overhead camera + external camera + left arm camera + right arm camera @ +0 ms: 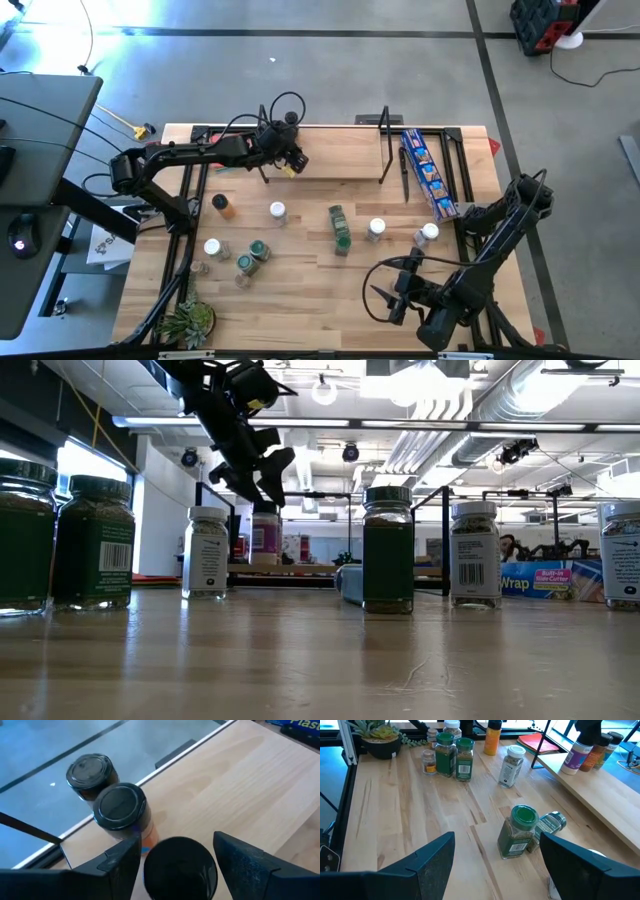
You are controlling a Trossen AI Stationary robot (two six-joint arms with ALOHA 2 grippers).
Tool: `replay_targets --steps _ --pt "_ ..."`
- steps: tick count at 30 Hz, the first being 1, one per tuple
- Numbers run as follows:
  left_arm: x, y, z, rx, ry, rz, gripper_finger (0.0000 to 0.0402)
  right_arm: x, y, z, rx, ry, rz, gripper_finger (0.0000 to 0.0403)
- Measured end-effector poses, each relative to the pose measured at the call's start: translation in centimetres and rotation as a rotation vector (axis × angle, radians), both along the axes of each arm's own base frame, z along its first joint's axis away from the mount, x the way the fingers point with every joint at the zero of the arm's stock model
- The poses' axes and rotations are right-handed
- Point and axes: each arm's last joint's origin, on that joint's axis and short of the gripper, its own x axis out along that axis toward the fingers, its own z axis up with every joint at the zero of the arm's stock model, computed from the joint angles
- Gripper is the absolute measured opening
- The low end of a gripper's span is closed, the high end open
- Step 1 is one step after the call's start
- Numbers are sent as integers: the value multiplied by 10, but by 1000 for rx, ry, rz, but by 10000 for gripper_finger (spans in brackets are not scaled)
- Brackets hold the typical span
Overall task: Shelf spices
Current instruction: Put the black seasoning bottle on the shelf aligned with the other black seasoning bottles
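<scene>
The shelf [340,155] is a light-wood board at the table's far side. Three black-lidded spice jars stand on its left end: one [180,867] between my left gripper's fingers, two more [121,810] [90,772] behind it. My left gripper [177,862] is open above the shelf, a finger on each side of the nearest jar's lid; I see no touch. Several more spice jars stand on the table, among them a green-lidded one [519,832] with another [550,824] lying against it. My right gripper [495,865] hangs open over the near right of the table, nothing between its fingers.
A long blue packet [430,175] lies at the shelf's right end, a red square [493,147] beyond it. A small potted plant [190,322] stands at the near left corner. Black metal loops [384,145] rise from the shelf. Bare table lies in front of my right gripper.
</scene>
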Motion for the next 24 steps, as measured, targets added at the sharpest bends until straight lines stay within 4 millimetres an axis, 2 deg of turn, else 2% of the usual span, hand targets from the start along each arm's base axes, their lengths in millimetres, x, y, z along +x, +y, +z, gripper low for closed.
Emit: replay_targets --steps 3,7,13,16,24 --pt "0 -1 3 5 13 -11 237 0 0 0 0 0 0 287" --pt "1 -9 24 22 19 -45 230 0 0 0 0 0 0 287" --pt "0 -38 51 28 60 -165 199 0 0 0 0 0 0 287" --pt "-1 -47 46 -28 102 -214 172 0 0 0 -4 -1 0 287" --pt "-1 -44 6 -35 214 -162 100 0 0 0 -4 -3 -1 287"
